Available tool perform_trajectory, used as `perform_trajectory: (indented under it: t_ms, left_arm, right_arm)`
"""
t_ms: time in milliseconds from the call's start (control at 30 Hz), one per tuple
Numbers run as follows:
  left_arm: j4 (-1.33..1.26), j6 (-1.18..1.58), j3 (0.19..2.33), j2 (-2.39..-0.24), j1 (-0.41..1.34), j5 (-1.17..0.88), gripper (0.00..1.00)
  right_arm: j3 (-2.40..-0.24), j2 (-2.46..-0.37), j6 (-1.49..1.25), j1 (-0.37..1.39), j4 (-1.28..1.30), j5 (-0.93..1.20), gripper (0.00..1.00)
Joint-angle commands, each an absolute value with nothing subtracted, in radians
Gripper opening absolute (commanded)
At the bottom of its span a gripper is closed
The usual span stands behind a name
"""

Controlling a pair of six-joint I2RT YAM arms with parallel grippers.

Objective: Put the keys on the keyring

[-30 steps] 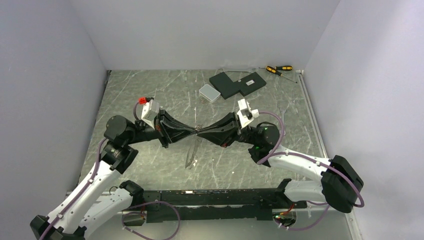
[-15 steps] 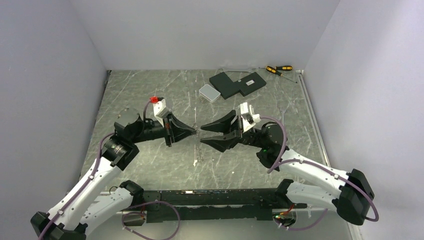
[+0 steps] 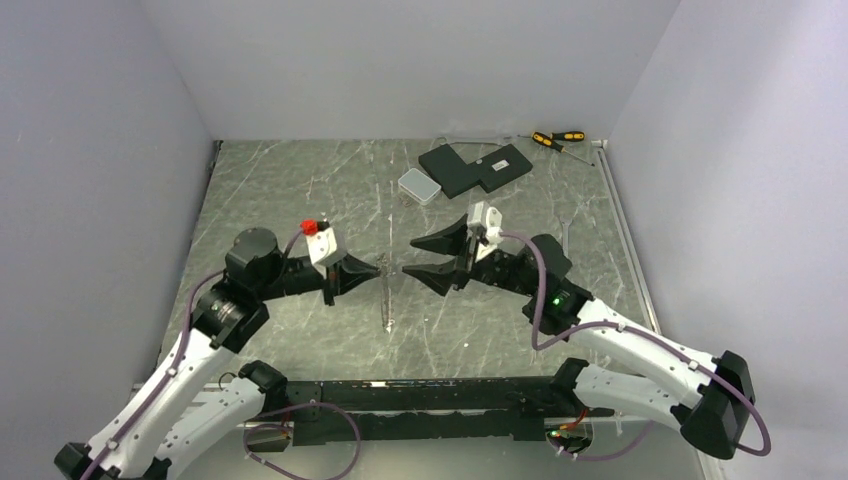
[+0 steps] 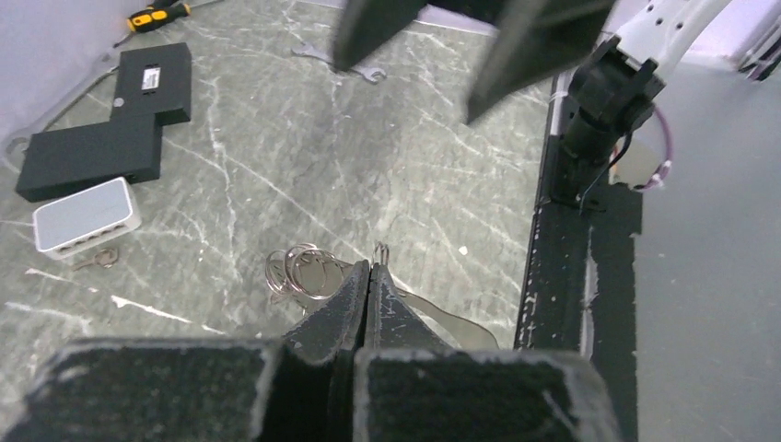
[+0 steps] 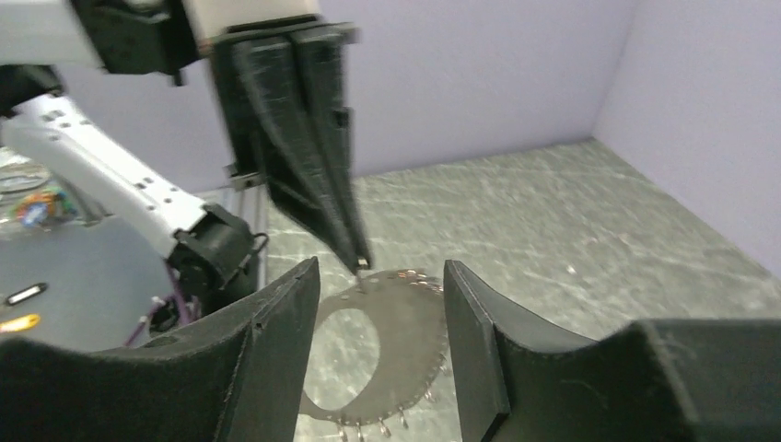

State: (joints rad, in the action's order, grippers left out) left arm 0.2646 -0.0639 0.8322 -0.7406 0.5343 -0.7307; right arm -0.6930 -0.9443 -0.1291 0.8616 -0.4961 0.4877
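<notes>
**Near edge.** A black rail (image 3: 430,395) runs along the desk's (image 3: 300,190) near edge, carrying both arm bases. Between the rail and the grippers the marbled grey surface is bare.

**Task items, mid-desk.** The left gripper (image 3: 377,267) is clamped fully closed on the top of the keyring (image 3: 386,300). The keyring is a flat, broad grey metal plate with a large hole. It hangs below the fingertips, edge-on from above, reaching toward the near edge. In the right wrist view it reads as an oval. Thin wire rings are strung in a row along its lower curve. Whether its bottom touches the desk cannot be told.

The right gripper (image 3: 408,258) faces the left one just across the keyring. Its fingers are spread wide and hold nothing. It is clear of the keyring.

**Room.** Open desk lies to the left, to the right and beyond the grippers. Walls close the left, right and far sides.

**Far side.**
- A small white box (image 3: 419,185) sits right of centre, well apart from the keyring.
- A flat black L-shaped block (image 3: 475,165) lies just behind the box.
- Two yellow-and-black screwdrivers (image 3: 558,138) lie in the far right corner.
- A wrench (image 4: 355,66) lies right of the grippers.

Nothing obstructs the keyring.
</notes>
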Motion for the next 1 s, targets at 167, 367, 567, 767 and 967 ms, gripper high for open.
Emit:
perform_trajectory:
  t_ms: [167, 367, 567, 767, 967]
  left_arm:
    - [0.183, -0.255, 0.726, -0.613, 0.535, -0.567, 0.0]
    - [0.217, -0.286, 0.713, -0.582, 0.535, -0.501, 0.0]
    - [0.221, -0.284, 0.702, -0.57, 0.535, -0.505, 0.0]
    - [0.213, -0.272, 0.693, -0.577, 0.535, -0.538, 0.0]
    - [0.213, -0.275, 0.689, -0.57, 0.535, -0.531, 0.0]
  right_arm:
    - [-0.963, -1.143, -0.096, 0.853, -0.201, 0.107, 0.69]
    - [-1.205, -1.396, -0.178, 0.813, 0.047, -0.088, 0.7]
    - [-1.565, -1.754, -0.272, 0.777, 0.365, -0.183, 0.68]
    - [-1.978, -2.107, -0.35, 0.737, 0.624, -0.229, 0.66]
    - [-2.185, -2.298, -0.34, 0.717, 0.653, -0.256, 0.6]
